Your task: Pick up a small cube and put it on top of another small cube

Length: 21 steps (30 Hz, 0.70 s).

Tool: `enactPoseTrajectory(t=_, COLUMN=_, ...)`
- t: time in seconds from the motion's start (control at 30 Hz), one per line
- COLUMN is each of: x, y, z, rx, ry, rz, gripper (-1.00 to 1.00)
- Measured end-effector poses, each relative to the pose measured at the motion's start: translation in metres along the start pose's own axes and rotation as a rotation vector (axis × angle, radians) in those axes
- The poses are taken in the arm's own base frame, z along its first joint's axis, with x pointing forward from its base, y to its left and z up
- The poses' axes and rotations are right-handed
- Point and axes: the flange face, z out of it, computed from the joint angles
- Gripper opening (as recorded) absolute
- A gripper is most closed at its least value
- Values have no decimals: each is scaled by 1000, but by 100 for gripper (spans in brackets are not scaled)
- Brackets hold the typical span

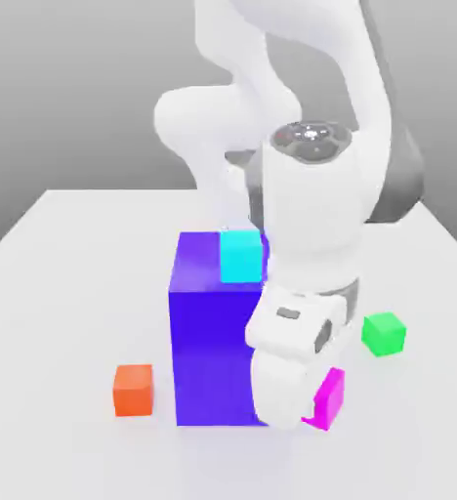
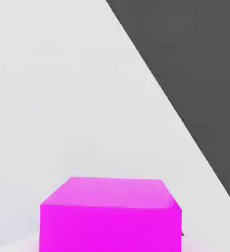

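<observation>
Exterior view: I see the pink cube (image 1: 328, 395) low on the table (image 1: 66, 293), at about five o'clock from the table's middle. It sits tucked against the white hand of my arm (image 1: 315, 210), which covers its side toward the exterior view's left. The gripper (image 1: 306, 415) is down at that cube, its fingers hidden behind the hand; I take them as drawn nearly together on the pink cube. Whether the cube is off the table I cannot tell.

The green cube (image 1: 384, 334) rests on the table at about one o'clock from the pink one, near but apart. A big blue block (image 1: 208, 342) stands at nine o'clock from the pink cube, just beyond the hand. A cyan cube (image 1: 240, 256) sits on the block's top. An orange cube (image 1: 133, 390) lies on the table at nine o'clock from the block, apart from it.

In the hand view the pink cube (image 2: 109, 216) is close up, with white table (image 2: 63, 98) beyond.
</observation>
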Motion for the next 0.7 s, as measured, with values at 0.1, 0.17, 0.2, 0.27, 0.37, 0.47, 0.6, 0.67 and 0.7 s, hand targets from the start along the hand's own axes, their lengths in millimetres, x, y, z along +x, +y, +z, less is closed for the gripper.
enactPoseTrajectory(t=0.1, x=-40, y=-55, z=2, rx=-12, ry=-11, rz=22, gripper=-100)
enactPoseTrajectory(t=0.17, x=-67, y=-76, z=4, rx=-25, ry=-15, rz=58, gripper=-100)
enactPoseTrajectory(t=0.2, x=-81, y=-87, z=6, rx=-33, ry=-15, rz=72, gripper=-100)
enactPoseTrajectory(t=0.27, x=-112, y=-108, z=9, rx=-52, ry=-15, rz=91, gripper=-100)
enactPoseTrajectory(t=0.37, x=-159, y=-130, z=16, rx=-85, ry=-5, rz=116, gripper=-100)
enactPoseTrajectory(t=0.47, x=-170, y=-133, z=31, rx=-102, ry=5, rz=127, gripper=-100)
enactPoseTrajectory(t=0.6, x=-170, y=-131, z=59, rx=-106, ry=9, rz=129, gripper=-100)
enactPoseTrajectory(t=0.67, x=-171, y=-128, z=74, rx=-103, ry=7, rz=133, gripper=-100)
enactPoseTrajectory(t=0.7, x=-171, y=-126, z=81, rx=-100, ry=6, rz=137, gripper=100)
